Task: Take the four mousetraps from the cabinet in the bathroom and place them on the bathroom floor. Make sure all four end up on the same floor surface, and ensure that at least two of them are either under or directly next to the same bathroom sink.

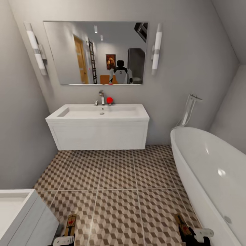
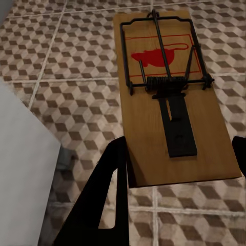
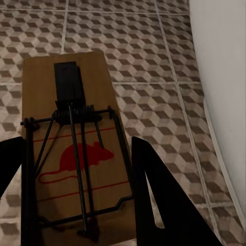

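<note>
Cube-patterned bathroom floor (image 1: 116,174), white sink (image 1: 99,112) ahead, bathtub (image 1: 212,174) on the right.
Each hand carries a mousetrap well above the tiles: left hand (image 2: 177,171) clamped on the left mousetrap (image 2: 171,97), right hand (image 3: 77,174) clamped on the right mousetrap (image 3: 72,143), probably to set them by the sink.
</note>
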### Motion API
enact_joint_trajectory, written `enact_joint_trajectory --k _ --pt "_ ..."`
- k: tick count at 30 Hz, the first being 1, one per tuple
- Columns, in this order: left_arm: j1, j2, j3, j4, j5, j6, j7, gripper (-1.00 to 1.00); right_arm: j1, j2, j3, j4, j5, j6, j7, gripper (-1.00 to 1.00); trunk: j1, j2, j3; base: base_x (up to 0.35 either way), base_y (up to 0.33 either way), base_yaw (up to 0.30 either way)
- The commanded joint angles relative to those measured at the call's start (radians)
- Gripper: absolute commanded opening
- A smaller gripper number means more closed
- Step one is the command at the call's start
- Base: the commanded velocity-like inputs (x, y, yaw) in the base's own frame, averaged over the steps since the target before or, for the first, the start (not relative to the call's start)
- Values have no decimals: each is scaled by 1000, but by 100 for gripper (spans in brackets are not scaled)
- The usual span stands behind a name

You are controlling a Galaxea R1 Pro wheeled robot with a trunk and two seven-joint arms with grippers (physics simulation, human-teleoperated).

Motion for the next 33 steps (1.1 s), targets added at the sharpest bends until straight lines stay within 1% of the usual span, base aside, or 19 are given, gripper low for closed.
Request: enact_joint_trajectory --k 1,11,33 --pt "0 1 -8 -3 0 -2 11 -100 -1 -1 5 1 -13 -4 5 -100 1 0 -1 311 0 0" --pt "0 1 -8 -3 0 -2 11 -100 -1 -1 5 1 -13 -4 5 -100 1 0 -1 311 0 39" --pt "0 1 -9 -3 0 -2 11 -100 -1 -2 5 1 -13 -5 7 -100 1 0 -1 312 0 2"
